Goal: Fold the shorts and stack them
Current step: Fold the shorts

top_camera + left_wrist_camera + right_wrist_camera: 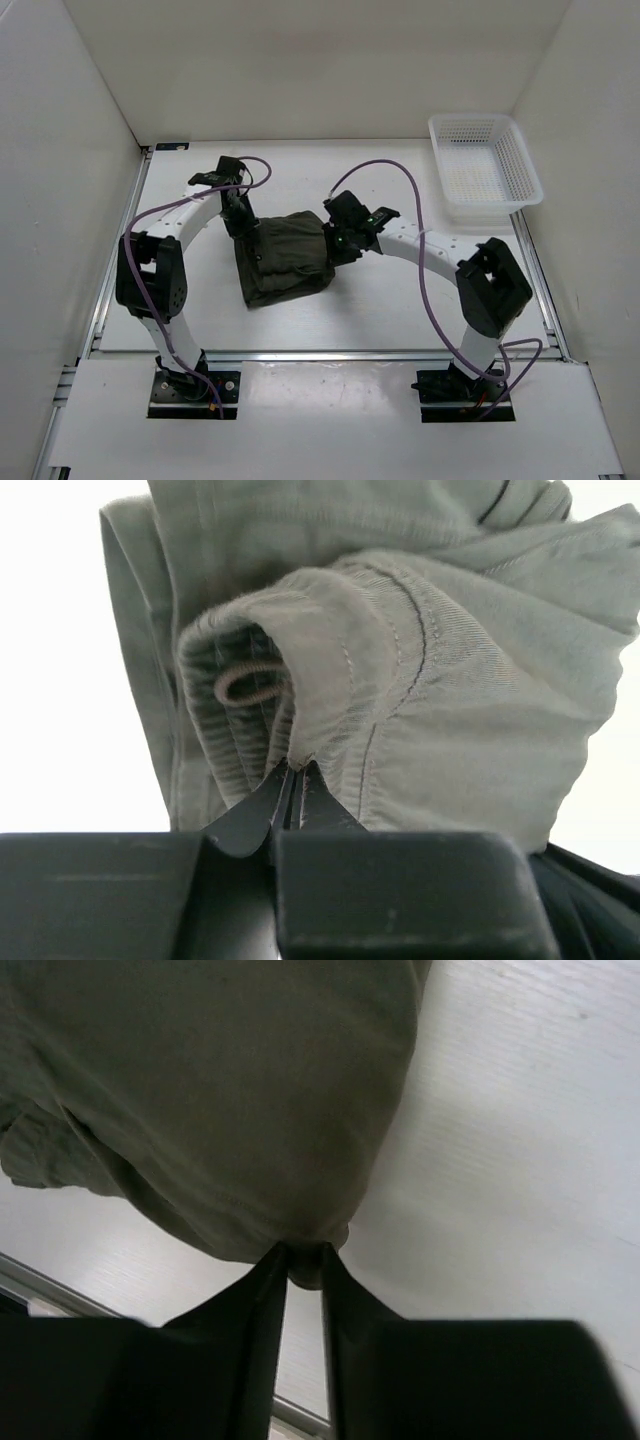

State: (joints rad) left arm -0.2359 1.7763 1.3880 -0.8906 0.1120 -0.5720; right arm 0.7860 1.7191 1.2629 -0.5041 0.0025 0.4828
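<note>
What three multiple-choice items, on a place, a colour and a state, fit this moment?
1. Where is the basket?
A. Far right of the table
B. Centre of the table
C. Near left corner

2. What colour are the shorts?
A. Red
B. Olive green
C. White

3. How is the left gripper?
A. Open above the shorts
B. Shut on the shorts
C. Shut on the basket

Answers:
1 A, the top view shows it at the far right.
2 B, the fabric is dark olive in every view.
3 B, its wrist view shows the fingertips pinching the fabric.
</note>
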